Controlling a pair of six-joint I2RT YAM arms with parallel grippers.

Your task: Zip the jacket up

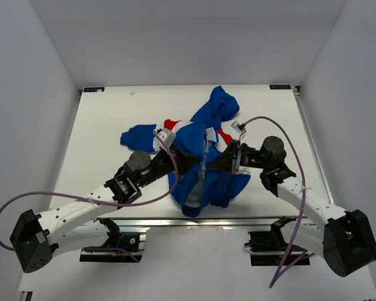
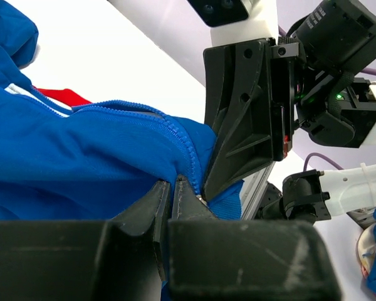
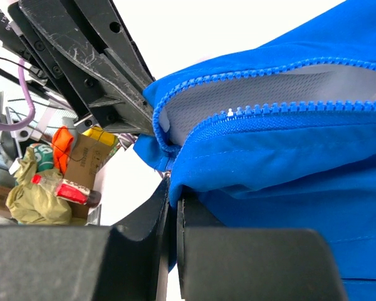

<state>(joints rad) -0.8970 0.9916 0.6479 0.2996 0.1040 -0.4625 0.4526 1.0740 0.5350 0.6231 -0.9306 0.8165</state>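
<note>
The jacket [image 1: 216, 106] lies bunched between my left end effector [image 2: 172, 195] and right end effector [image 3: 173, 191], each clamped on its front edge, tips almost meeting. Its unjoined zipper [image 3: 269, 108] runs lengthwise straight ahead of both, which I judge equally near to either.

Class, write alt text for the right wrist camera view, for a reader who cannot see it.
The right gripper pinches one edge of a royal-blue fabric zip jacket beside its open blue plastic zipper, whose two tooth rows part over grey mesh lining. The left gripper, at upper left, holds the jacket's other edge.
</note>
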